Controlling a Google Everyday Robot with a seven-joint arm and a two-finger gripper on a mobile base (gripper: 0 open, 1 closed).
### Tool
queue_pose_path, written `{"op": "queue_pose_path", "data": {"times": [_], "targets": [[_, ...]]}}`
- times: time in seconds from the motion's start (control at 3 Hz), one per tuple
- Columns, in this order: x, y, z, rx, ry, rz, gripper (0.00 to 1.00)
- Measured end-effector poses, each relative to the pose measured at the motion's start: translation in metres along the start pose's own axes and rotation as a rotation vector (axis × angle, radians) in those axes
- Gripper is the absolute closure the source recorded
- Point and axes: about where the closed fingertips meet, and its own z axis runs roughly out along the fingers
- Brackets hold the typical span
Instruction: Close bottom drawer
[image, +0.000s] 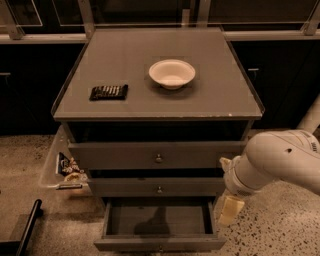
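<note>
The bottom drawer (160, 243) of the grey cabinet (150, 107) is pulled out toward me. Its slim grey front sits at the lower edge of the camera view and its inside (159, 219) looks empty. The middle drawer (159, 188) and the top drawer (158, 157) above it are pushed in further, each with a small round knob. My gripper (229, 208), cream-coloured at the end of the white arm (280, 160), hangs just right of the open bottom drawer's right side, near floor level.
A white bowl (171, 73) and a dark flat packet (108, 92) lie on the cabinet top. A clear plastic bin with snack packets (64, 169) stands against the cabinet's left side. A black bar (27, 227) lies at the lower left on the speckled floor.
</note>
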Motion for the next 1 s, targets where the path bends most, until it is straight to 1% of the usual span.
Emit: {"op": "queue_pose_path", "data": {"times": [0.33,0.67,1.0], "targets": [[0.000,0.000,0.000,0.000,0.000,0.000,0.00],[0.008,0.002,0.020,-0.029,-0.022,0.050,0.00],[0.021,0.014,0.067,-0.083,-0.085,0.124,0.00]]}}
